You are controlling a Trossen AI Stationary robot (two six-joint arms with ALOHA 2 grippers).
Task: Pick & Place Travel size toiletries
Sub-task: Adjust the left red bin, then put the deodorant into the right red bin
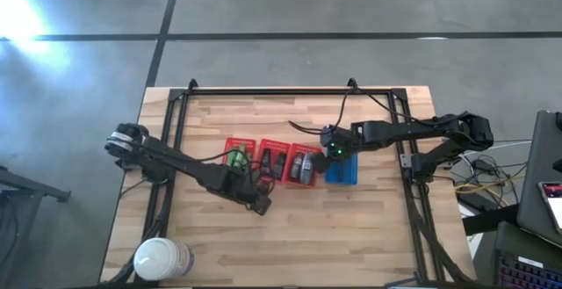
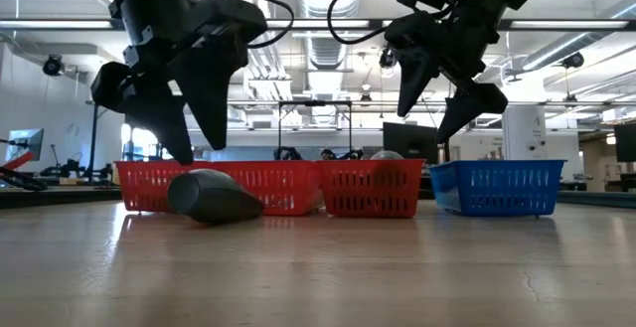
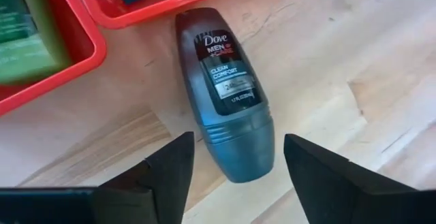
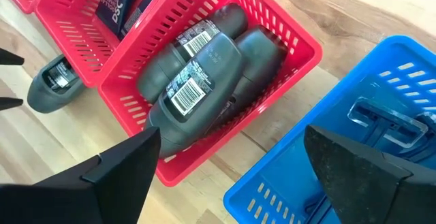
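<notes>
A wooden table (image 1: 290,227) is being shown from above, with a large white tub standing near its front left corner. Across the middle, three red baskets and one blue basket (image 1: 342,171) are standing in a row. The sorting appears well under way: green toiletries (image 1: 235,159) are lying in the left red basket (image 1: 238,145), dark items are lying in the middle red basket (image 1: 271,162), and grey deodorants (image 4: 197,81) are filling the right red basket (image 4: 286,37). One piece is judged to be left outside: a dark grey Dove roll-on deodorant (image 3: 228,98), lying on its side on the bare wood just in front of the red baskets. The left gripper (image 3: 235,173) is being held directly over it, its fingers spread wide on either side of the cap end and not touching it, nothing being gripped. Further right, the right gripper (image 4: 231,169) is being held above the gap between the right red basket and the blue basket, its fingers also spread wide and empty. Something clear or pale is lying in the blue basket, but it cannot be identified.
</notes>
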